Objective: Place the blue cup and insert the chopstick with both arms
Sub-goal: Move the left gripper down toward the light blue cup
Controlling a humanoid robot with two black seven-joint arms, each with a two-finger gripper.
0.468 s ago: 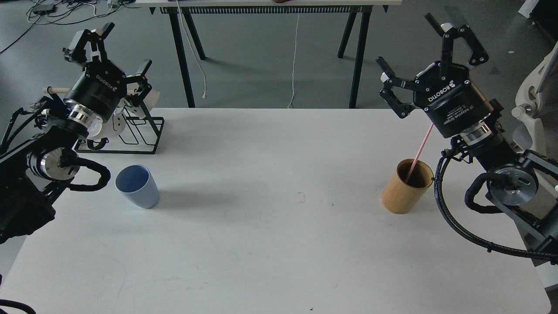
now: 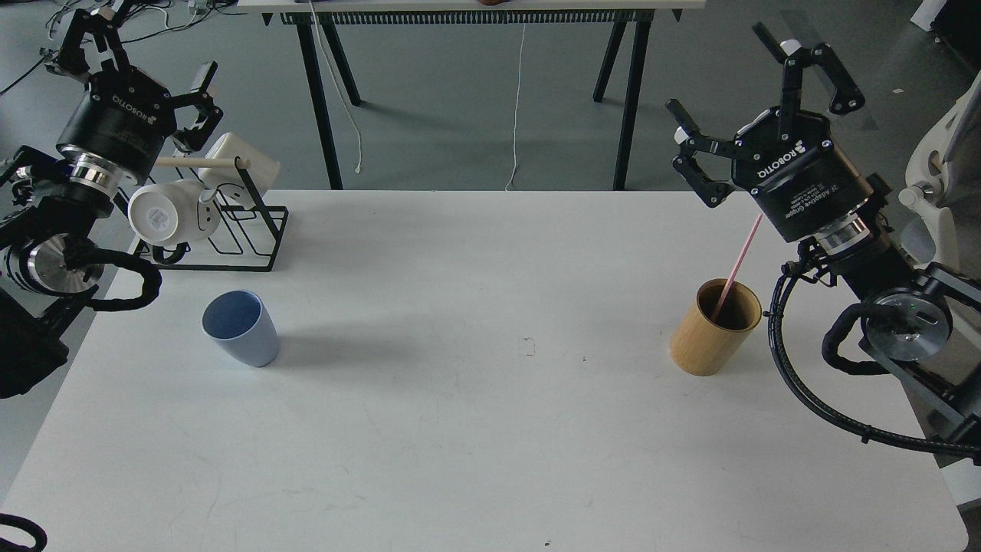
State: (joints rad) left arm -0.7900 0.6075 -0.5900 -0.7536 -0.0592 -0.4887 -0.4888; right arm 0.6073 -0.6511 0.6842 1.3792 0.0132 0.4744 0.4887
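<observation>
Right, both pincers hang empty with fingers spread: left pincer (image 2: 126, 50) high above the mug rack (image 2: 230, 222), right pincer (image 2: 755, 92) behind the bamboo cup (image 2: 713, 330). Blue cup (image 2: 241, 328) stands upright on the table (image 2: 490, 445), left side; chopstick (image 2: 737, 264) leans in the bamboo cup. Best bet: descend squarely, straddle the cup's walls, close gently.

The chopstick's (image 2: 737, 264) lower end is lost inside the bamboo cup (image 2: 714, 328). Far left, the left tool (image 2: 130, 54) is clipped by the top edge. Both arms run out of frame, and the far trestle table (image 2: 475, 6) shows only its front edge.
</observation>
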